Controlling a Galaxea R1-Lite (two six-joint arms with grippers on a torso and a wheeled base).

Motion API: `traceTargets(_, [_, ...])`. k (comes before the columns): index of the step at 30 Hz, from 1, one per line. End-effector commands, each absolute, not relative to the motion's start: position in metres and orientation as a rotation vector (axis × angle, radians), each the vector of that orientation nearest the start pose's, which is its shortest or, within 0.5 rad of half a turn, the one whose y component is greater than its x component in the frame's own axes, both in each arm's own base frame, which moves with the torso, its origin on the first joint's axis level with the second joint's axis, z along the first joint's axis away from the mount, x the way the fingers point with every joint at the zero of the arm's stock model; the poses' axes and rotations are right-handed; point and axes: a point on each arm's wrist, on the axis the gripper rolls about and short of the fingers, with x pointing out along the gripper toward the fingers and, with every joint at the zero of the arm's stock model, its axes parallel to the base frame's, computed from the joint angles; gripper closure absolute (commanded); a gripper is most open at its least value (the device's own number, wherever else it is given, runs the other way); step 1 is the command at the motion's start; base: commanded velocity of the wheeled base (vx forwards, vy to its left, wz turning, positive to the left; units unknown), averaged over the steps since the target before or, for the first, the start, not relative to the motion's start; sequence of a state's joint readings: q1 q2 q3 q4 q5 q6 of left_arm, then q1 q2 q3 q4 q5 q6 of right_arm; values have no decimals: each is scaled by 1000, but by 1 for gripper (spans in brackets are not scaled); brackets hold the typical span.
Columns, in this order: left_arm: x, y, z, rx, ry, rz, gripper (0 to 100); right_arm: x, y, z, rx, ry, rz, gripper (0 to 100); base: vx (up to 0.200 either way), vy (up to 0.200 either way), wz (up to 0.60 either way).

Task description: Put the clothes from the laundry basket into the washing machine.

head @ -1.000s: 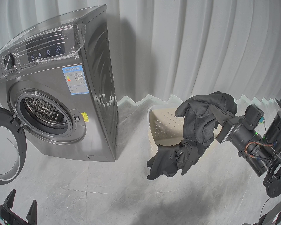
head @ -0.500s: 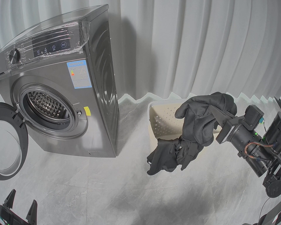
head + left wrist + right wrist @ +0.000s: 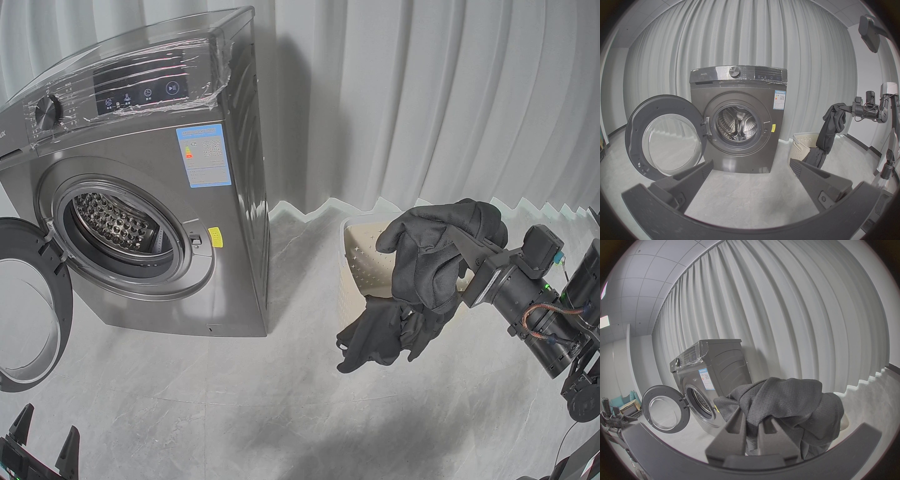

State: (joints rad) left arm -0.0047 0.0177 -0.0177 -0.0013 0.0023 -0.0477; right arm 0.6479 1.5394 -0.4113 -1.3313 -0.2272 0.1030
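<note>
L gripper [image 3: 40, 440] held well above the floor, fingers spread. R gripper [image 3: 467, 242] held up, pinching a dark garment [image 3: 428, 269] that hangs over the laundry basket [image 3: 365, 262], tail drooping by its rim. Farther L, washing machine [image 3: 156, 206] w/ door [image 3: 28, 306] swung open. Curtain [image 3: 437, 94] behind.

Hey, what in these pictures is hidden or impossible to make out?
- Inside of basket: head view, garment hangs before it; whether clothes remain is unknown.
- Tips of right gripper: head view, buried in garment.
- Most of left gripper: head view, cut off by bottom edge.
</note>
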Motion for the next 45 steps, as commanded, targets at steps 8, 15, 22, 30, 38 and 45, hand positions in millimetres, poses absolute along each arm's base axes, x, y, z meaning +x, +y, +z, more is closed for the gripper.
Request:
traceTargets(8, [-23,0,77,-48,-3,-2,0,189,137,195,187,-163,430,100,0,200,0])
traceTargets(15, [-23,0,76,-48,0,-3,0,189,137,195,187,-163,430,100,0,143,0])
traceTargets(22, [-23,0,77,-48,-3,-2,0,185,141,196,194,-166,458,100,0,0,0])
traceTargets(30, [-23,0,77,-48,-1,-2,0,185,141,195,194,-167,459,100,-200,0,0])
traceTargets(38, [-23,0,76,-48,0,-2,0,186,142,193,205,-157,460,100,-25,0,0])
traceTargets(45, [-23,0,76,-48,-1,-3,0,186,142,192,205,-154,460,100,0,57,0])
